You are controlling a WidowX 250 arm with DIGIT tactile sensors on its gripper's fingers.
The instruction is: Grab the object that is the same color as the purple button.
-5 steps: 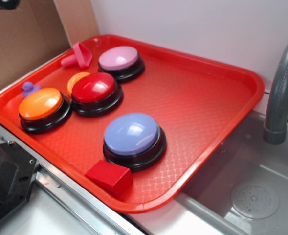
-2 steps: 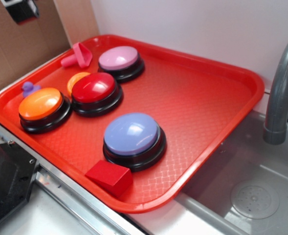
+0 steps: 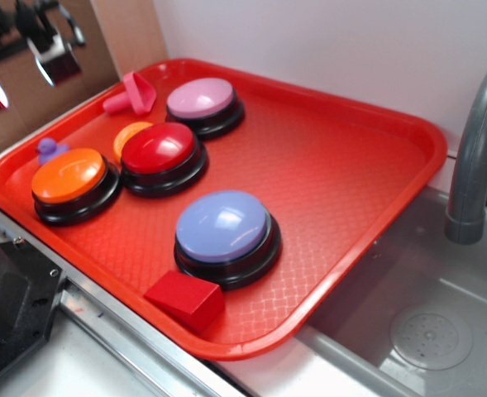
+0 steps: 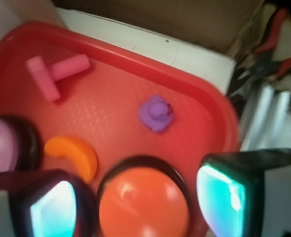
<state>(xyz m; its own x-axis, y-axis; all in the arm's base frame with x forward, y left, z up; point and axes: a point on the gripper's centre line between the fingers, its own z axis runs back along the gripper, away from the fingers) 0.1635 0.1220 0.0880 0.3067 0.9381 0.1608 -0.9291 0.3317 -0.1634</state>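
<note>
**Purple piece lies ahead of the open jaws, a little toward the right pad**

In the wrist view I see my gripper (image 4: 138, 202) with its jaws apart: the two pads (image 4: 54, 210) stand at the bottom corners of the picture, and nothing is between them except the orange button (image 4: 143, 202) underneath. The object (image 4: 155, 113), a small lavender piece with a round knob on a wider base, lies beyond the jaws, past the far edge of the orange button and slightly to the side of the right pad. It looks nearly round from above, so I judge that it has no long axis to align with. It sits near the rim of the red tray (image 4: 194, 84).

In the exterior view the gripper (image 3: 24, 62) hangs high above the tray corner, well apart from the object (image 3: 50, 150), which rests just beside the orange button. The purple button (image 3: 223, 226) is far from the jaws, on the other part of the tray.

I think the next move asks me to go forward over the object and then descend. The orange crescent (image 4: 73, 154) and the pink scoop piece (image 4: 54, 74) are to the left of the jaws.
</note>
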